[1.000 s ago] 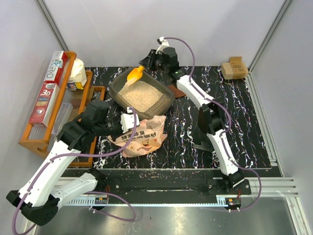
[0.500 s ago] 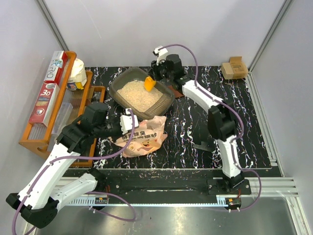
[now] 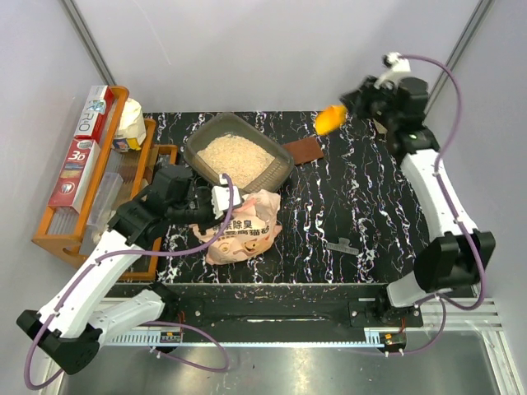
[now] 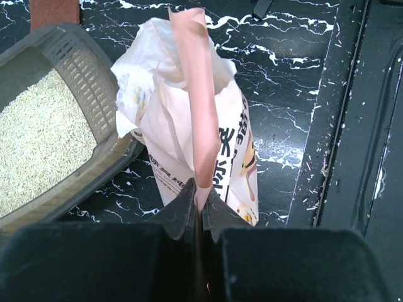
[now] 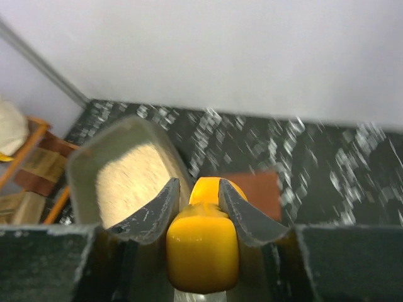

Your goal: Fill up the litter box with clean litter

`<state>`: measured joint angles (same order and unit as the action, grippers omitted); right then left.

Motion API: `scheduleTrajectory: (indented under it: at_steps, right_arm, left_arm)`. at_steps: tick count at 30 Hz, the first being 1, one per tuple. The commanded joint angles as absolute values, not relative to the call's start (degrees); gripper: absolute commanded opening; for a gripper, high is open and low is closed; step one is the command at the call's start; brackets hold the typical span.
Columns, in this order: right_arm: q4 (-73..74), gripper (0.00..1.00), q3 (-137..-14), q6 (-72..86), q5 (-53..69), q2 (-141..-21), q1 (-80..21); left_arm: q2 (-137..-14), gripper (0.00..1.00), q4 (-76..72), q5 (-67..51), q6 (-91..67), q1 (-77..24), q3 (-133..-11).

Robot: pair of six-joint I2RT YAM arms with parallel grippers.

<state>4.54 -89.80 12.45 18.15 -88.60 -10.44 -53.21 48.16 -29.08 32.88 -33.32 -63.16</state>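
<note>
Top external view shows the litter box (image 3: pixel 278 174) at the back left of the table (image 3: pixel 329 214), with the clean litter (image 3: pixel 237 158) lying inside it. My left fingers (image 4: pixel 200 198) are pinched tight on the pink bag (image 4: pixel 182 119), just beside the box. My right fingers (image 5: pixel 198 189) are clamped on the yellow scoop (image 5: pixel 201 251), up in the air, well off to the right of the box.

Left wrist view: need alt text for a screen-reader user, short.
The left gripper is shut on a pink strip of the opened bag, which stands on the black marbled table. Beside the bag, at the left of the picture, is the grey litter box, holding beige litter.
</note>
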Motion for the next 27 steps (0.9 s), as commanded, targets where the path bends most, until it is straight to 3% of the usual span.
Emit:
scheduleTrajectory:
  at_steps: [1,4,9,16,23,27]
  right_arm:
    - [17.30,0.08,-78.69,15.82,30.56,-85.26,-1.09]
    - [22.31,0.10,-74.90,16.17,38.30,-83.50,3.93]
    - [23.73,0.00,-68.30,15.47,51.57,-83.40,5.10]
    - [19.87,0.00,-59.69,11.44,52.30,-89.54,5.10]
    - [16.09,0.01,-61.87,10.46,54.23,-96.50,5.19]
    - [16.00,0.09,-63.19,10.28,55.02,-98.61,5.36]
  left_arm:
    - [-54.22,0.00,38.93,-33.92,32.69,-34.10,-64.51]
    - [-55.02,0.00,38.41,-33.84,34.63,-34.37,-64.69]
    - [-54.67,0.00,33.68,-34.45,31.65,-34.72,-63.28]
    - [-53.88,0.00,32.78,-34.46,30.06,-34.72,-61.18]
    - [-54.67,0.00,33.57,-33.84,30.93,-34.72,-61.08]
    - [-55.11,0.00,33.84,-33.49,31.20,-34.63,-61.52]
